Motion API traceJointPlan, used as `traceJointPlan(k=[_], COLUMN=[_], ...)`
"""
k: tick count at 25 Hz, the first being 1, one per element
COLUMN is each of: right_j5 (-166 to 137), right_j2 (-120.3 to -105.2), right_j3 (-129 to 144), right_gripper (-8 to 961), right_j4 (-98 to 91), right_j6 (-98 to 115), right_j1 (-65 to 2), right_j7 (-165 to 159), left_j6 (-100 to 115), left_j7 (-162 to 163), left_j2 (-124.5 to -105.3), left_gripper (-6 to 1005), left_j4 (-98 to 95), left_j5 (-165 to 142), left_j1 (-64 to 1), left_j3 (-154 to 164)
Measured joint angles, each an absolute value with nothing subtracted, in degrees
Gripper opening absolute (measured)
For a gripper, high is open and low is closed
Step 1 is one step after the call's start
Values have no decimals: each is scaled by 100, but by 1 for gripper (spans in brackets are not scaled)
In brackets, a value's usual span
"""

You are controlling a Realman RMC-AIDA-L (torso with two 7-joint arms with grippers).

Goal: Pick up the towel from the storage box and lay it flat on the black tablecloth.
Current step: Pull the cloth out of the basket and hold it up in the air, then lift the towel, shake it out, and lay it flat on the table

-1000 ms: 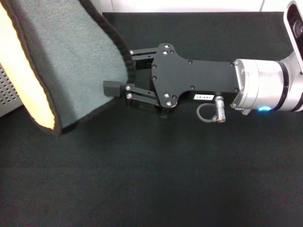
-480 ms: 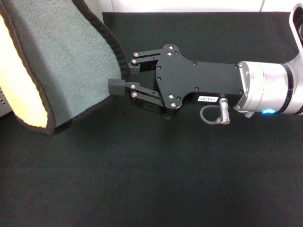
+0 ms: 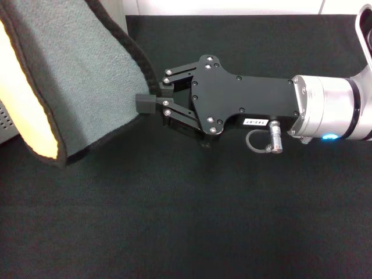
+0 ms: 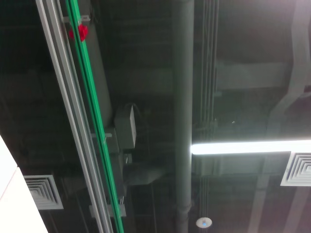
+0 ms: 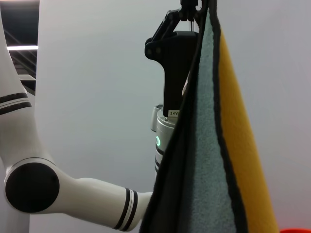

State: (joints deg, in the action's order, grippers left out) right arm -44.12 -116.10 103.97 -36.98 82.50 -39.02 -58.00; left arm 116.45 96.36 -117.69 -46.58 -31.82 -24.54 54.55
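Note:
The towel [image 3: 75, 75] hangs at the left over the black tablecloth [image 3: 192, 209], grey-green face towards me, its yellow-orange face showing at the left fold. My right gripper [image 3: 154, 96] reaches in from the right with its fingers closing on the towel's dark hemmed side edge. In the right wrist view the towel [image 5: 209, 145] hangs from my left gripper [image 5: 190, 10], which pinches its top edge. The left gripper is out of the head view. A sliver of the storage box [image 3: 4, 125] shows at the far left.
The tablecloth's far edge meets a white wall [image 3: 232, 6] at the back. The left wrist view shows only ceiling pipes [image 4: 183, 111] and a lamp.
My right gripper's fingers are closing from about half open onto the towel's edge, and the gripper has moved slightly towards the towel. The towel has shifted a little.

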Motion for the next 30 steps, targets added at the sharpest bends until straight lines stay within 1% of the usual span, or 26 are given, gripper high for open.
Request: traceJointPlan(k=[15,20,24,26,30], right_j5=[-4388,-4554,-5232,-5676,-6481], right_j2=[-11592,-11515,-11461,-11478,-11562], right_j3=[10398,10114,9407,9016,8407], right_gripper=[63,21,4,5,5], right_j4=[-3705,-3939,-4662,-5163,-6328], right_j6=[8427,8440,8436,8410,8386], right_j1=[-3827,-3772,-3376,-3077,-2422], right_j7=[-5592,-5742,-6211,-6504,-7077], left_j6=[11645,11645,11646,11649,11653], left_j7=[9569,9499,9489,9486,9334], left_j2=[-11791,-11774,-11761,-11760,-11762], left_gripper=[9,9,9,9,9], left_j4=[-4576,-4361,-4234,-4170,-4091], left_j5=[-3274,-3472,-3768,-3952,-4344], left_j1=[-2308,-2185,-2053,-1969,-1817], left_j3=[5431,5448,5441,5439,5442])
